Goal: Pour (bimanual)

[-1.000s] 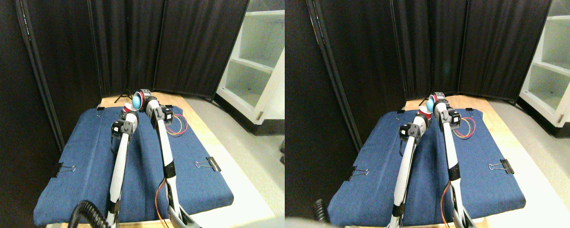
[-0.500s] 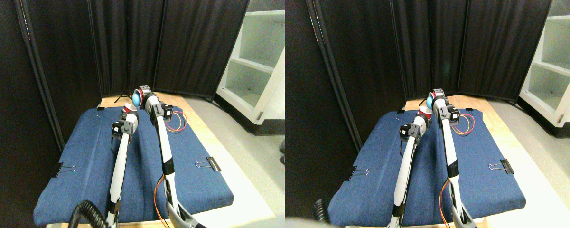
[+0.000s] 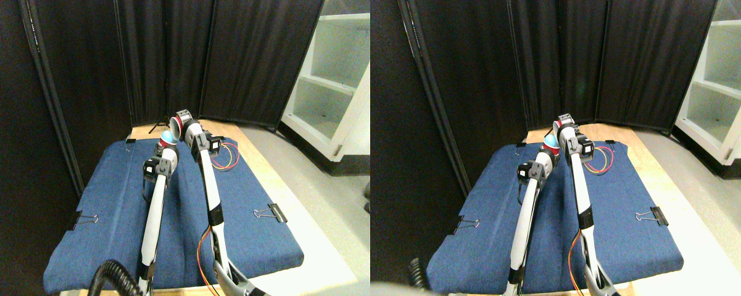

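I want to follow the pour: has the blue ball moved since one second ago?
Yes. The blue ball has dropped from the right cup to the left cup, judged against the binder clip.

Two cups and one ball, all small, upper centre of the left half.

Red cup (image 3: 162, 145): lower of the two, roughly upright, mouth up, at the tip of the left manipulator, above the far end of the blue cloth.

Blue ball (image 3: 168, 137): light blue, round, sits at the mouth of the red cup, its top showing above the rim.

Second cup (image 3: 176, 121): red with a pale rim, just above and right of the ball, tipped over sideways, mouth turned left and down toward the ball. Held at the tip of the right manipulator. Contact with the ball cannot be told.
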Action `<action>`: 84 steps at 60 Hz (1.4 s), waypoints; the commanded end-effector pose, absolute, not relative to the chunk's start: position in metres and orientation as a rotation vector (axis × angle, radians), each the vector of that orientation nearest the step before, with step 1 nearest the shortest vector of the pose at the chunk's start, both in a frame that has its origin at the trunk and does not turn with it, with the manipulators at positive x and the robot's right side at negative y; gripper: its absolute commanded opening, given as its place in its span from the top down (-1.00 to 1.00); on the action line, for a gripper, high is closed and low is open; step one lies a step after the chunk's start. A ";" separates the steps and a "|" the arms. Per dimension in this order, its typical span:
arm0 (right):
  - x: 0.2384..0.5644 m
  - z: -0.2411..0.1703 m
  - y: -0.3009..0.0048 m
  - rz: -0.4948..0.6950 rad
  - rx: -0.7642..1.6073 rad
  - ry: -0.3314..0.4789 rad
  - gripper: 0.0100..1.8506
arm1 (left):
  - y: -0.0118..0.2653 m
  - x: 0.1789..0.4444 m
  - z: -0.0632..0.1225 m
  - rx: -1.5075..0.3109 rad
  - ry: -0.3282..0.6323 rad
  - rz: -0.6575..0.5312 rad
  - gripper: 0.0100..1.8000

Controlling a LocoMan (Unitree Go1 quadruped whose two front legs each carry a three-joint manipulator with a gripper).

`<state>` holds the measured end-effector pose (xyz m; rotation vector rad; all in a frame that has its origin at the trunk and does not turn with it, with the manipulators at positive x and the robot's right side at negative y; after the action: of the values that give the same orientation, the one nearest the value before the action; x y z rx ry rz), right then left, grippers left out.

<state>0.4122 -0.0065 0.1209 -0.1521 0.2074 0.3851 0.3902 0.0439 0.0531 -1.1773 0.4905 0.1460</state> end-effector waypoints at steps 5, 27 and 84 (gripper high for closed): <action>0.413 0.125 0.000 0.380 -0.116 0.190 0.65 | 0.045 0.391 0.061 -1.198 0.457 0.117 0.64; 0.429 0.119 -0.024 0.281 0.035 0.241 0.65 | 0.049 0.392 0.060 -1.186 0.453 0.110 0.64; 0.436 0.087 -0.075 0.089 0.973 0.155 0.60 | 0.067 0.399 0.056 -1.244 0.416 0.105 0.64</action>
<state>0.4344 -0.0707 0.0882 0.9810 0.1870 0.0888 0.3953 0.0660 0.0537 -1.2133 0.4534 0.1192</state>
